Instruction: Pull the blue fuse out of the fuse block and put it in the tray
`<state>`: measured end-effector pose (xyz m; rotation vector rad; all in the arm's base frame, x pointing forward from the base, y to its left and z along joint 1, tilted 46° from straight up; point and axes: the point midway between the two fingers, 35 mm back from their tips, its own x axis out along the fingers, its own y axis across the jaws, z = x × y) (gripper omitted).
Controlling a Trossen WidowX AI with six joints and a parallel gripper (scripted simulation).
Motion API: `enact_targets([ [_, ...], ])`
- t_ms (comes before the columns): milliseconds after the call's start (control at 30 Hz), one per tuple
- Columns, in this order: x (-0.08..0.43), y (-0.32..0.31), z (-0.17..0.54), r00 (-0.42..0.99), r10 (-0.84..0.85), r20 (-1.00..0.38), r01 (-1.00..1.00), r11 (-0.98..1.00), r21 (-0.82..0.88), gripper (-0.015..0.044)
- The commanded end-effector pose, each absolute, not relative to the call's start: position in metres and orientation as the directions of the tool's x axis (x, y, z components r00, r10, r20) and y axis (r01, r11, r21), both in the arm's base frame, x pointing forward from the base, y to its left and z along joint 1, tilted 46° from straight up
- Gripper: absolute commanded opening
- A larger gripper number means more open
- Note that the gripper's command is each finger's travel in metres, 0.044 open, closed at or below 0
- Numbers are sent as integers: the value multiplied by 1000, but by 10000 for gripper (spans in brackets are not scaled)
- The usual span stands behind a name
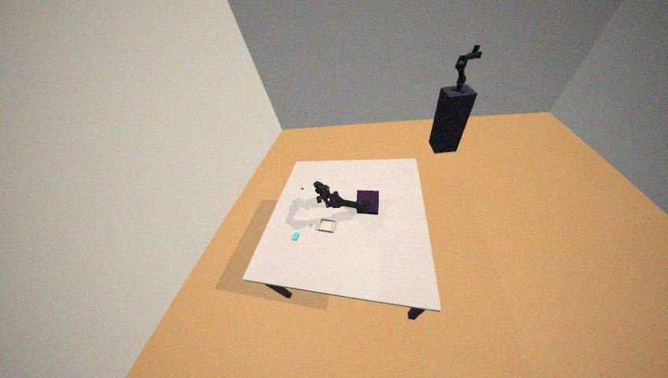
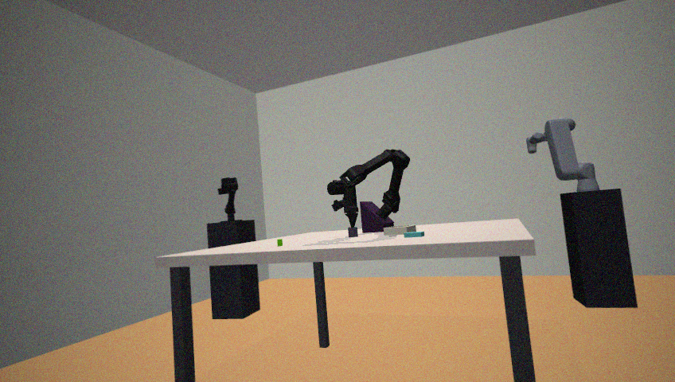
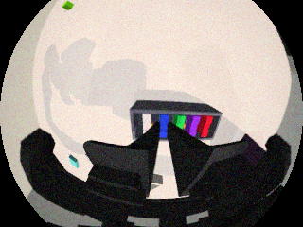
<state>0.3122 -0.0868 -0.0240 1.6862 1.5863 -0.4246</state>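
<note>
The dark fuse block (image 2: 353, 232) (image 3: 176, 106) stands on the table under my gripper. The blue fuse (image 3: 164, 131) stands in its row, with a white fuse (image 3: 147, 122) on one side and a green fuse (image 3: 180, 121) on the other. Beyond the green one are a purple fuse (image 3: 194, 126) and a red fuse (image 3: 206, 126). My gripper (image 3: 163, 125) (image 2: 352, 226) points down, its fingertips against both sides of the blue fuse with no gap that I can see. The top view hides the fingertips. The pale tray (image 1: 324, 231) (image 2: 394, 231) stands beside the block, nothing visible in it.
A cyan block (image 1: 295, 236) (image 2: 414, 234) (image 3: 74, 161) lies near the tray. A small green cube (image 1: 302, 188) (image 2: 279, 243) (image 3: 68, 6) lies on the other side of the block. My arm's purple base (image 1: 368, 201) (image 2: 372, 219) is behind. Other arms stand on pedestals away from the table.
</note>
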Motion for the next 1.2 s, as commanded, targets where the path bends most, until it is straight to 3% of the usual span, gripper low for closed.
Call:
enact_targets([
  [0, 312, -87, -24, 170, 695, -698, 951, 69, 301, 23],
  [133, 312, -87, -24, 170, 695, -698, 951, 69, 301, 0],
  [1167, 310, -97, -15, 171, 695, -698, 951, 68, 300, 0],
])
